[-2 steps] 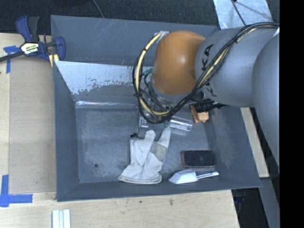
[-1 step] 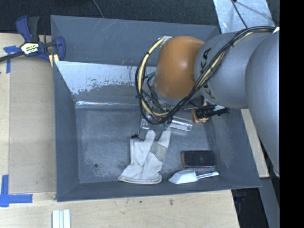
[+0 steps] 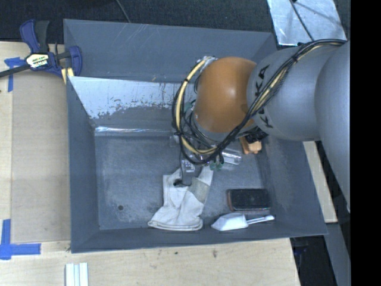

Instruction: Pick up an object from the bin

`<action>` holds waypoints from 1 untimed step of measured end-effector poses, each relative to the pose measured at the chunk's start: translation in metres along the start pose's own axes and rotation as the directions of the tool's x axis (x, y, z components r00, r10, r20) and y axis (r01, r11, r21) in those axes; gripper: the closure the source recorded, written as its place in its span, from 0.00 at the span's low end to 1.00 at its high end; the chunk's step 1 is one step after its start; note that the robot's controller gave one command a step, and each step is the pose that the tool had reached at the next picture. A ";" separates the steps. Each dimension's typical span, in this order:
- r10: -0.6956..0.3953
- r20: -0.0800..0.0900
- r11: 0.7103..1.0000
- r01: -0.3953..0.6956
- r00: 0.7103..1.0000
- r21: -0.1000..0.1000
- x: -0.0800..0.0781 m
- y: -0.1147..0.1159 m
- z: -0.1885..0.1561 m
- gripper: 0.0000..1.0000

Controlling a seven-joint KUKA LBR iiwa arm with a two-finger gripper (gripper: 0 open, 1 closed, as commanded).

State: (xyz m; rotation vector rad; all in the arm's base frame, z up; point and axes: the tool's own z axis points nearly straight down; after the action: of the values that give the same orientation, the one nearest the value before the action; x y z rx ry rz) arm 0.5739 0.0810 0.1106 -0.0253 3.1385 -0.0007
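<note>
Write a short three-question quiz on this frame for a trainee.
1. True or false: the gripper is at the upper end of the white cloth.
2. What lies to the right of the cloth in the camera view? A) a black case B) a red ball C) a green cup
3. What lies by the near wall of the bin, just below the black case?

Key: 1 true. 2 A. 3 a white tool.
</note>
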 end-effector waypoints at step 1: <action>0.004 -0.002 1.000 -0.004 1.000 -0.001 0.002 -0.008 0.037 1.00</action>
State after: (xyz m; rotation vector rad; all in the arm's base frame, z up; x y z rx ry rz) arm 0.5722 0.0731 0.0731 -0.0191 3.1406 0.0014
